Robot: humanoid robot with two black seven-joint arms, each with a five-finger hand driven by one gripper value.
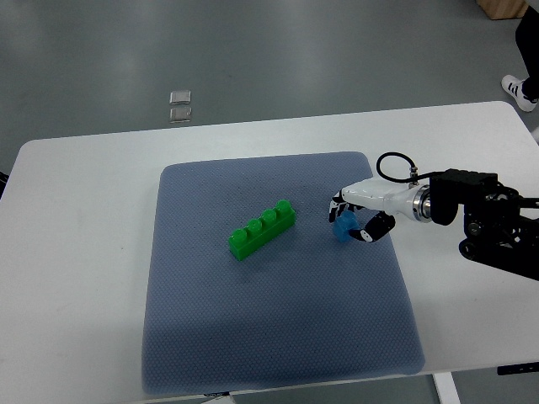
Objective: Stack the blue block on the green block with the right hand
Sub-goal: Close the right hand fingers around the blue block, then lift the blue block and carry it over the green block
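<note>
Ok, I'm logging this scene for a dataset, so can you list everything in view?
green block: 1, green, four studs, lying diagonally mid-mat
blue block: 1, blue, right of the green one, inside the hand's fingers
mat: 1, grey-blue, covering the table's middle
table: 1, white
floor plates: 2, silvery, on the grey floor beyond the table
person's shoe: 1, white, top right corner
right hand: 1, white and black, reaching in from the right, closed on the blue block

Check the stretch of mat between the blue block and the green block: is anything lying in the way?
Nothing visible. The right hand is closed around the blue block, and only bare grey mat lies between it and the green block to its left. The green block's studs are uncovered.
</note>
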